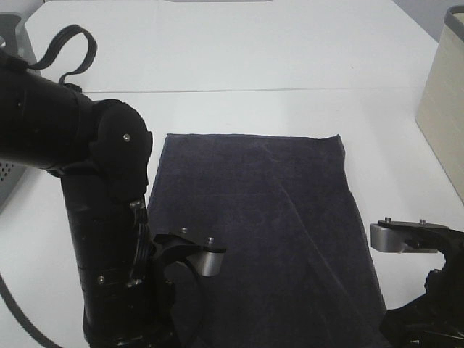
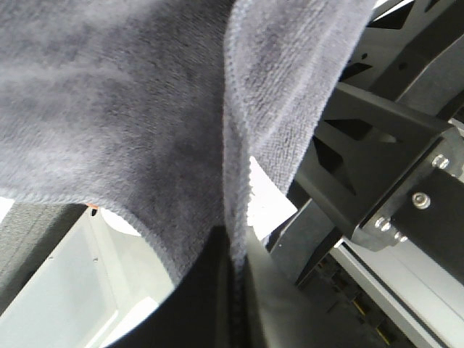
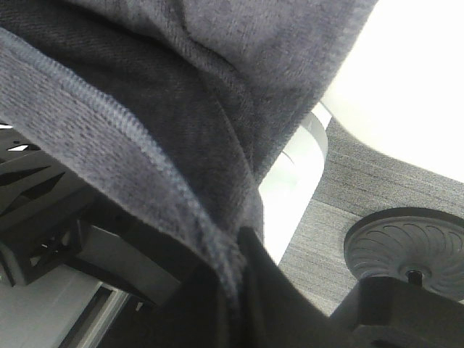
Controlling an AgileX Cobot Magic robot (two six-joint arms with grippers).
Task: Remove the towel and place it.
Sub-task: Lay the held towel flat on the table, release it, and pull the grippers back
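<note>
My left fingers (image 2: 196, 308) are pressed together on a hemmed edge of the dark navy towel (image 2: 109, 109). My right fingers (image 3: 283, 312) are likewise clamped on its stitched hem, with cloth bunched above them. The towel (image 1: 268, 217) spreads from both grips over the middle of the white desk (image 1: 254, 58), its far edge flat and square and a faint crease running along it. The grey perforated basket (image 1: 7, 181) stands at the far left, well apart from the cloth. By my reckoning the removal is done and the laying-out nearly so, leaving the near corners to lower and release. Only the wrist views show both pinches, with robot arms and grey floor past the lifted hems. The high view shows only part of the spread and neither grip.
</note>
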